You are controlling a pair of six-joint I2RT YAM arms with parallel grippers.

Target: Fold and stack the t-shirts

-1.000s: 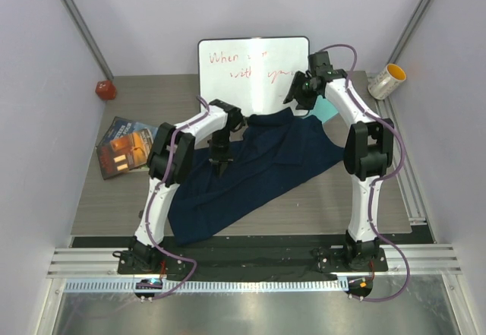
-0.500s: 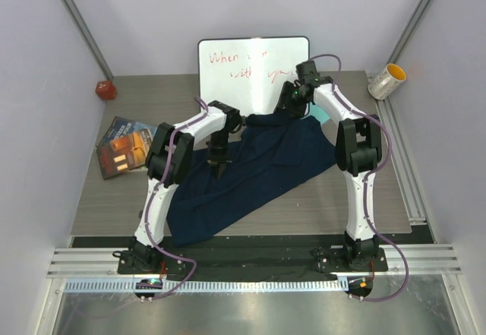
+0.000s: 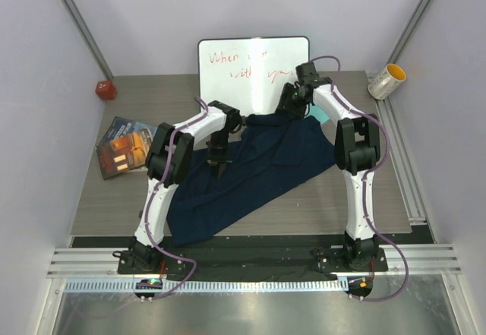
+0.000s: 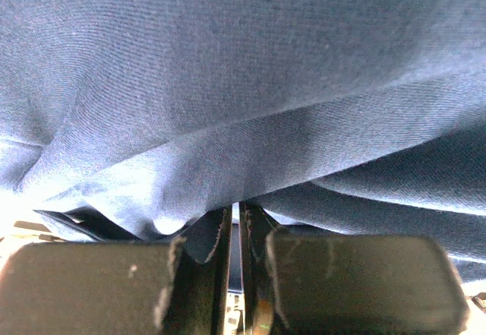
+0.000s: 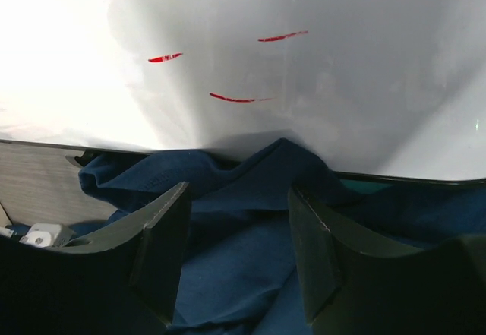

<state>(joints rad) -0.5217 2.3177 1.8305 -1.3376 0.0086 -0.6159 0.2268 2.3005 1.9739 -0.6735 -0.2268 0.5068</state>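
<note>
swung inward from the right, my right gripper (image 3: 291, 107) hovered, jaws parted and empty, over the far edge of the t-shirt (image 3: 262, 164) by the whiteboard (image 3: 250, 61), my left gripper (image 3: 221, 166) stayed clenched on cloth mid-shirt, so i reckoned dipping low to catch just that bunched edge was wise.

The t-shirt (image 3: 258, 164) is plain dark navy with no print, lying on a grey wood-grain table (image 3: 106, 198). Behind it the whiteboard (image 3: 243, 65) is white with red handwriting, and the book (image 3: 125, 146) has a dark blue cover with orange panels. The left arm (image 3: 156, 202) and right arm (image 3: 363, 198) are white with black joints and purple cables.
</note>
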